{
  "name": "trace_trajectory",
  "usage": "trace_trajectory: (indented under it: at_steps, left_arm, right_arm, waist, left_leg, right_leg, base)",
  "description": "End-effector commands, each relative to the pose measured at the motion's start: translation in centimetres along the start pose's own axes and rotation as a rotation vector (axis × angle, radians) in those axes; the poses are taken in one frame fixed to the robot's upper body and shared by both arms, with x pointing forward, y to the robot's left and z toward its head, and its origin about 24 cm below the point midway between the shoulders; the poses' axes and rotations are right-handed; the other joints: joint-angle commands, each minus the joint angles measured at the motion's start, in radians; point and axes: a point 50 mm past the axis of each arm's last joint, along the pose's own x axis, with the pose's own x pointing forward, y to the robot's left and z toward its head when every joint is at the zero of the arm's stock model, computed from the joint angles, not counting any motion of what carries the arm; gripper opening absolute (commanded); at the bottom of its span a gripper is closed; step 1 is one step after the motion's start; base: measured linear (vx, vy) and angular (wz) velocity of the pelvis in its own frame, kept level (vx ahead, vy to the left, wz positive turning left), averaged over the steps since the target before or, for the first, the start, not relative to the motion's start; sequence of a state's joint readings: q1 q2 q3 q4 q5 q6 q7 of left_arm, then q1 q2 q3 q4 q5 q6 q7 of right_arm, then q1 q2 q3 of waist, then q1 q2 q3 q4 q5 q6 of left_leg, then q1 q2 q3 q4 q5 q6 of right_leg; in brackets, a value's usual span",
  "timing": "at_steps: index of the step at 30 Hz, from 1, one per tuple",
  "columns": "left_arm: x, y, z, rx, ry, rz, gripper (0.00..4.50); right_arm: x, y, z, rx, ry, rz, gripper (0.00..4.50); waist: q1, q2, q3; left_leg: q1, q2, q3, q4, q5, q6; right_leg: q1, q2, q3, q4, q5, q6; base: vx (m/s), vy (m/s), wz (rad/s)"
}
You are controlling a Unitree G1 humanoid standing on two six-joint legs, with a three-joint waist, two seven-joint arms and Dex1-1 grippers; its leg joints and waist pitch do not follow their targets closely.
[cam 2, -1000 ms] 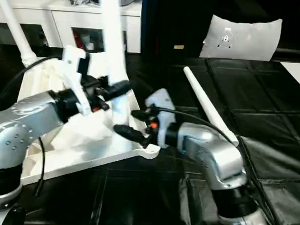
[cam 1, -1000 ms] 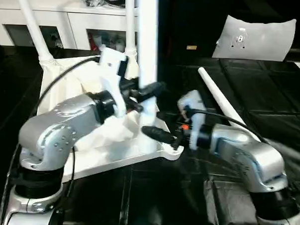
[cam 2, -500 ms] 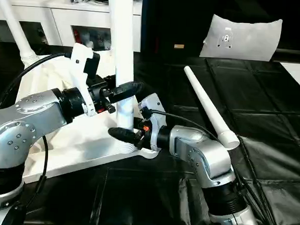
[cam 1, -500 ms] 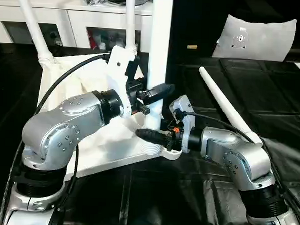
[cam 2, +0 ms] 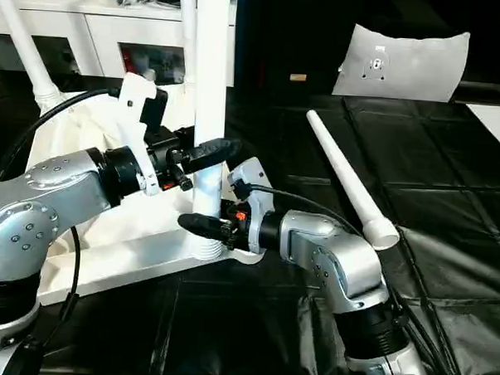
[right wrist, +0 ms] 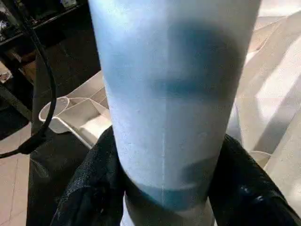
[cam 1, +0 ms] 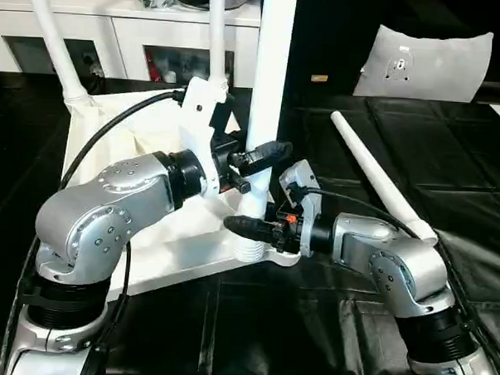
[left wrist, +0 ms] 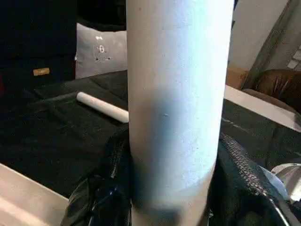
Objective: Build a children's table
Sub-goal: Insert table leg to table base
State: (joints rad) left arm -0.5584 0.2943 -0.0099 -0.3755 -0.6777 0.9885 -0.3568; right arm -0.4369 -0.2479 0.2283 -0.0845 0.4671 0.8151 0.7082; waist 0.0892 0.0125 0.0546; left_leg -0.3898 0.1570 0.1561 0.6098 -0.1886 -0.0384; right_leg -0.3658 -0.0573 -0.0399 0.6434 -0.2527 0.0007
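The children's table top (cam 1: 148, 249) lies upside down on the black work table. Two white legs (cam 1: 53, 38) (cam 1: 215, 28) stand in its far corners. A third leg (cam 1: 269, 89) stands upright on the near right corner socket (cam 1: 249, 247). My left gripper (cam 1: 264, 155) is shut on this leg at mid height; its black fingers (left wrist: 106, 188) hug the tube (left wrist: 176, 103). Just above the socket, my right gripper (cam 1: 252, 225) is shut on the same leg (right wrist: 174, 94), with a finger (right wrist: 89, 188) on each side. A fourth leg (cam 1: 375, 176) lies loose on the black cover to the right.
A grey cushion leans at the back right. A white cabinet (cam 1: 116, 24) runs along the back left. A black cable (cam 1: 112, 123) arcs over my left forearm. The right forearm (cam 1: 380, 251) stretches across the table's front right.
The held leg has swung from a slight lean to upright over the near right socket. My right gripper moved in and closed around its lower end. The left grip is unchanged.
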Motion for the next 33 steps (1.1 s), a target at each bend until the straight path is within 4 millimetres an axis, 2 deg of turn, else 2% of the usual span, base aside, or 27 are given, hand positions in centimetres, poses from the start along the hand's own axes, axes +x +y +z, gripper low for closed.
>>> trace_trajectory:
  at_steps: [1,3,4,6,10,13,15,18,21,23,25,26,28,29,31,33]
  left_arm:
    - [-0.3,-1.1,0.8,0.027,-0.044,-0.084,1.82]
    - [-0.4,-1.3,0.8,0.022,-0.058,-0.111,1.82]
    - [-0.4,-1.3,0.8,0.022,-0.058,-0.111,2.17]
    - [-1.2,-1.6,-0.3,0.056,-0.052,-0.139,2.52]
    - [-1.8,-2.1,-0.6,0.051,-0.078,-0.164,2.52]
    - [-2.1,-2.2,-0.9,0.037,-0.069,-0.177,2.52]
    - [-2.2,-2.2,-1.0,0.034,-0.068,-0.177,2.52]
    - [-2.2,-2.2,-1.1,0.033,-0.07,-0.178,2.52]
    - [-2.5,-2.3,-1.3,0.034,-0.079,-0.205,2.52]
    - [-2.8,-2.6,-1.3,0.013,-0.108,-0.244,2.52]
    - [-3.1,-3.0,-1.2,-0.023,-0.153,-0.286,2.52]
    - [-3.4,-3.4,-0.9,-0.087,-0.227,-0.337,2.52]
    - [-3.6,-3.6,-0.8,-0.124,-0.266,-0.365,2.52]
    - [-3.7,-3.8,-0.8,-0.157,-0.292,-0.386,2.52]
    - [-3.7,-3.8,-0.8,-0.157,-0.292,-0.386,2.52]
    - [-3.8,-3.4,-1.4,-0.199,-0.332,-0.346,2.52]
  right_arm:
    - [-0.3,0.0,-0.1,0.0,-0.015,-0.001,1.93]
    - [-0.3,0.0,-0.1,-0.004,-0.016,-0.004,1.93]
    - [-0.3,0.0,-0.1,-0.004,-0.016,-0.004,1.93]
    - [-0.6,0.4,-0.4,-0.012,-0.034,-0.003,1.93]
    - [-0.8,1.1,-0.7,-0.014,-0.052,0.007,1.93]
    - [-1.0,1.5,-1.2,-0.012,-0.059,0.012,1.93]
    - [-1.1,1.6,-1.3,-0.014,-0.059,0.012,1.93]
    - [-1.2,1.8,-1.4,-0.018,-0.06,0.013,1.92]
    - [-1.4,2.1,-1.6,-0.027,-0.069,0.011,1.91]
    - [-1.6,2.0,-1.6,-0.027,-0.078,-0.002,1.91]
    - [-1.8,2.0,-1.6,-0.025,-0.089,-0.014,1.91]
    - [-1.9,2.0,-1.6,-0.02,-0.108,-0.023,1.91]
    - [-2.0,2.1,-1.6,-0.017,-0.122,-0.025,1.91]
    - [-2.1,2.3,-1.5,-0.017,-0.139,-0.014,1.91]
    - [-2.1,2.3,-1.5,-0.017,-0.139,-0.014,1.91]
    - [-2.2,3.2,-1.0,-0.018,-0.195,0.04,1.91]
  waist:
    - [0.0,0.001,-0.063]
    - [0.0,0.001,-0.063]
    - [0.0,0.001,-0.064]
    - [0.001,0.001,-0.063]
    - [-0.002,0.001,-0.062]
    - [0.0,0.004,-0.058]
    - [-0.003,0.001,-0.055]
    - [-0.003,0.004,-0.053]
    - [-0.003,0.007,-0.056]
    - [-0.003,0.002,-0.056]
    - [-0.003,0.003,-0.058]
    - [-0.004,0.001,-0.058]
    - [-0.004,-0.001,-0.056]
    - [-0.004,0.003,-0.054]
    - [-0.005,0.001,-0.052]
    - [-0.005,0.002,-0.047]
  left_leg:
    - [0.019,0.06,-0.018,-0.069,-0.064,-0.03]
    - [0.019,0.061,-0.019,-0.07,-0.069,-0.033]
    - [0.019,0.061,-0.019,-0.07,-0.068,-0.033]
    - [0.018,0.063,-0.02,-0.071,-0.071,-0.029]
    - [0.019,0.063,-0.019,-0.072,-0.076,-0.028]
    - [0.023,0.065,-0.018,-0.077,-0.127,-0.042]
    - [0.021,0.061,-0.019,-0.079,-0.152,-0.046]
    - [0.022,0.062,-0.02,-0.081,-0.167,-0.051]
    - [0.021,0.062,-0.022,-0.081,-0.148,-0.053]
    - [0.019,0.061,-0.021,-0.079,-0.139,-0.048]
    - [0.018,0.062,-0.019,-0.078,-0.125,-0.046]
    - [0.019,0.061,-0.018,-0.077,-0.123,-0.045]
    - [0.018,0.062,-0.017,-0.078,-0.134,-0.042]
    - [0.019,0.062,-0.018,-0.079,-0.15,-0.042]
    - [0.022,0.062,-0.019,-0.082,-0.18,-0.045]
    - [0.021,0.065,-0.02,-0.086,-0.207,-0.046]
  right_leg:
    - [0.041,-0.079,0.048,-0.07,0.064,-0.205]
    - [0.042,-0.079,0.048,-0.069,0.064,-0.204]
    - [0.042,-0.079,0.047,-0.069,0.067,-0.204]
    - [0.042,-0.08,0.047,-0.07,0.06,-0.198]
    - [0.04,-0.077,0.047,-0.07,0.067,-0.195]
    - [0.035,-0.079,0.049,-0.075,-0.009,-0.192]
    - [0.036,-0.078,0.05,-0.08,-0.063,-0.183]
    - [0.033,-0.079,0.052,-0.085,-0.102,-0.169]
    - [0.032,-0.076,0.051,-0.08,-0.066,-0.166]
    - [0.034,-0.077,0.051,-0.08,-0.045,-0.169]
    - [0.034,-0.076,0.051,-0.078,-0.016,-0.174]
    - [0.034,-0.078,0.05,-0.075,-0.008,-0.181]
    - [0.035,-0.077,0.051,-0.078,-0.018,-0.189]
    - [0.033,-0.078,0.051,-0.08,-0.045,-0.187]
    - [0.03,-0.075,0.051,-0.085,-0.095,-0.176]
    - [0.028,-0.078,0.054,-0.092,-0.146,-0.158]
  base:
    - [0.0,0.0,0.0]
    - [0.0,0.0,0.0]
    - [0.0,0.0,0.0]
    - [0.0,0.0,0.0]
    - [0.0,0.0,0.0]
    - [0.0,0.0,0.0]
    - [0.0,0.0,0.0]
    - [0.0,0.0,0.0]
    - [0.0,0.0,0.0]
    - [0.0,0.0,0.0]
    - [0.0,0.0,0.0]
    - [0.0,0.0,0.0]
    - [0.0,0.0,0.0]
    - [0.0,0.0,0.0]
    - [0.0,0.0,0.0]
    - [0.0,0.0,0.0]
